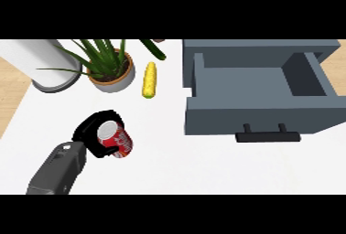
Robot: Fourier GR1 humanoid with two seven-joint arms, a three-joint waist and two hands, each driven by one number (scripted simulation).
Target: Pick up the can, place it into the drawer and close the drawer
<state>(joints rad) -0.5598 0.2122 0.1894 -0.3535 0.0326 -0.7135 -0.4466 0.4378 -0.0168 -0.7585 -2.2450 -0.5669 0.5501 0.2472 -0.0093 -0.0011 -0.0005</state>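
Left hand (85,132) is seen at lower left, on a grey forearm (57,169) coming in from the bottom edge. Fingers (105,114) are curled round the can (120,142). The red can is enclosed between fingers and thumb, with its silver top showing and its red body sticking out to the right of the fingers. The can is tilted, not upright. Whether it is lifted off the white surface (175,169) cannot be told. The open drawer (256,116) is found well to the right of the fingers, its black handle (267,136) on the near side. A corn cob (149,80) is laid beyond the fingers, slightly right. A potted plant (111,75) is set straight beyond the fingers, and a white roll (44,59) beyond and left.
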